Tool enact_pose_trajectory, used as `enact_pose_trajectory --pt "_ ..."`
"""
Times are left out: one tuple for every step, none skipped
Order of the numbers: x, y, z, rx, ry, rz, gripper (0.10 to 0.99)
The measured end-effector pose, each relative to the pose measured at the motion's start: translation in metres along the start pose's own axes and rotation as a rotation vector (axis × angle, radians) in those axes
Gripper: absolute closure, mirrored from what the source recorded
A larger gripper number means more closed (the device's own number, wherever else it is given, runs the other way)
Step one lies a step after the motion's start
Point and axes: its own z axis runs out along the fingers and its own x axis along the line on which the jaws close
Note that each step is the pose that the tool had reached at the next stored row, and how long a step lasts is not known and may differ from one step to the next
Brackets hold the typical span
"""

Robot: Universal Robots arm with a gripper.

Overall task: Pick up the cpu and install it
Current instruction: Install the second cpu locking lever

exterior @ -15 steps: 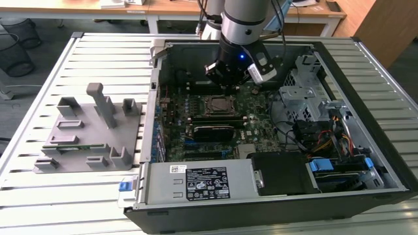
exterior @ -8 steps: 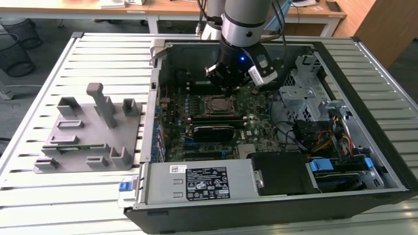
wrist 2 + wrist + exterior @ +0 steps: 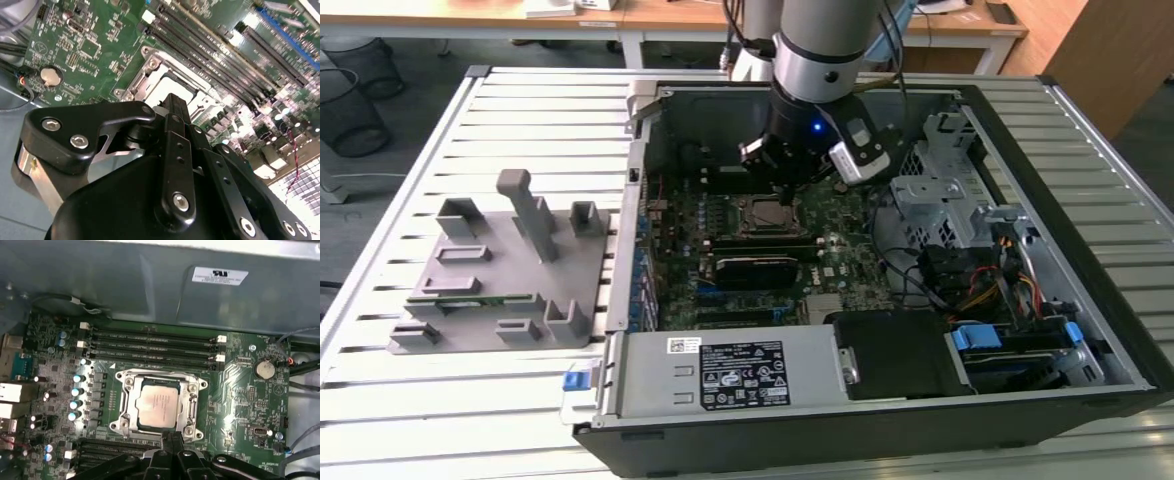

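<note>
Hanging over the middle of the open computer case (image 3: 1067,330), the arm's pincer (image 3: 783,190) sits just above the socket frame (image 3: 767,213) on the green motherboard (image 3: 854,215), a little above the centre of the exterior view. In the first wrist view the cpu (image 3: 157,406) lies flat inside that metal-rimmed frame (image 3: 192,390), its silvery top facing up, seated square in the opening near the middle of the frame; the black fingers (image 3: 172,442) show at the bottom edge, drawn close together into a narrow tip with nothing between them, and they stand just beside the frame's near rim. The second wrist view shows the same narrow fingertips (image 3: 175,107) pointing down at the socket (a pale patch of the chip peeks out beside them). Long dark memory slots (image 3: 152,347) run above the socket in the first wrist view, and a round coin battery (image 3: 263,370) sits at centre right. Off at the exterior view's left, a grey plastic fixture (image 3: 500,275) rests on the slatted surface (image 3: 400,400), close beside the case.
</note>
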Motion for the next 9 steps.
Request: enact_pose_trajectory --pt "0.0001 -0.0018 0.0002 -0.001 -0.0002 0.000 0.980" --pt "0.0002 -0.0032 0.0005 -0.002 -0.0003 0.000 0.980" --pt "0.0003 -0.0045 0.0011 -0.003 -0.0003 0.000 0.980" --pt "0.0004 -0.0055 0.0020 -0.004 -0.0004 0.000 0.980" --pt "0.0005 -0.0064 0.0029 -0.004 -0.0004 0.000 0.980" --pt "0.0007 -0.0079 0.0038 -0.004 -0.0003 -0.001 0.980" --pt "0.0009 -0.0095 0.0048 -0.005 -0.0003 -0.001 0.980" --pt "0.0011 -0.0107 0.0062 -0.005 -0.0003 -0.001 0.980" --pt "0.0016 -0.0117 0.0075 -0.005 -0.0004 -0.001 0.980"
